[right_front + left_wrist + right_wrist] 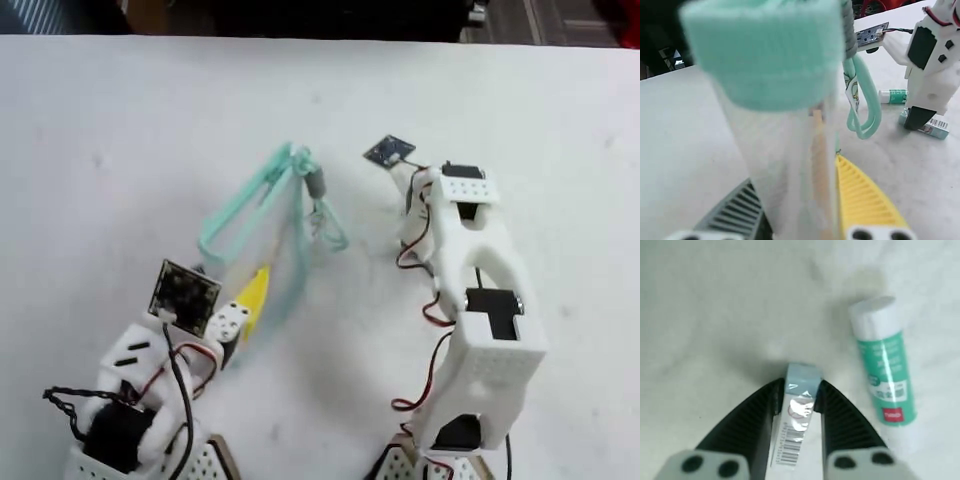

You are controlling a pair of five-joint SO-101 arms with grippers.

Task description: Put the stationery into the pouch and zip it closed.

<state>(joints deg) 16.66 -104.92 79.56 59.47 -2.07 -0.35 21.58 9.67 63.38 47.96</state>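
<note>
Remaining work: two items lie outside the pouch and the zip is unclosed; judged early to midway.
Table: white flat tabletop (120,120) bearing everything.
Pouch: clear plastic pouch with a mint-green fabric rim (265,215) (780,150), mouth gaping, lifted at one end between the arms; a tan stick, likely a pencil, shows through the plastic.
Left gripper (250,295) (800,215): grey and yellow jaws clenched on the pouch's lower end.
Right gripper (799,390) (917,120): black jaws down at the table, clamped on the block.
Glue stick: green-and-white plastic cylinder (885,370) (892,95), lying flat just beside the block.
Block: small light-blue rectangular piece with a barcode label (801,377) (935,129), possibly an eraser, resting on the table.
</note>
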